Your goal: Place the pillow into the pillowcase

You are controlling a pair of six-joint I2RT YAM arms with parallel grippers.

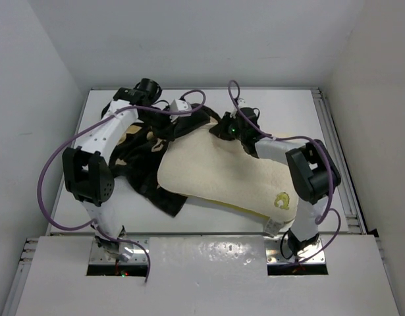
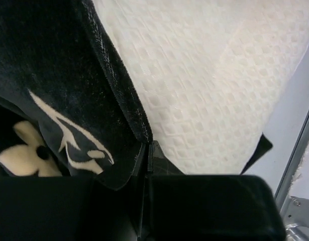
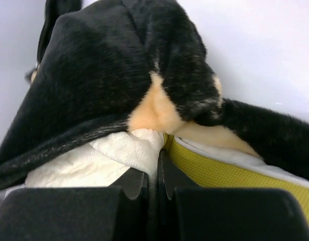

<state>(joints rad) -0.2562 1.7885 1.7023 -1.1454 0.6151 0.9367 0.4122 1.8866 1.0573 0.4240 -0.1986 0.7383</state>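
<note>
Seeing pillow flat on tabletop, long axis diagonal: logo corner near-right by the base of right arm, other end far-centre between the two wrists. Pillowcase bunched to the left, mouth lapped over that far end only; rest of pillow bare. Judging this as early in the stuffing.

Left pincer: pressed together on the pillowcase hem, left side of the pillow's far end, waffle face just beside the tips. Right pincer: pressed together as well, tips at the pillow's far-right corner, at the junction of yellow band and white cover, black plush draped over the top. Can't tell whether case cloth, pillow skin or both between those tips.

Relation to work from: bare bulk of pillow toward the arm bases and rightward from both pincers, along the long axis; case mouth facing the same way. Probably means hauling the hem down that axis toward near-right, both sides together, or pushing pillow the opposite way into the case. Right arm nearer the uncovered end, left arm nearer the slack fabric.

Risk, as a guess: with pillow skin caught in the right pinch, dragging pillow along with case and gaining nothing. Worth confirming before pulling.
</note>
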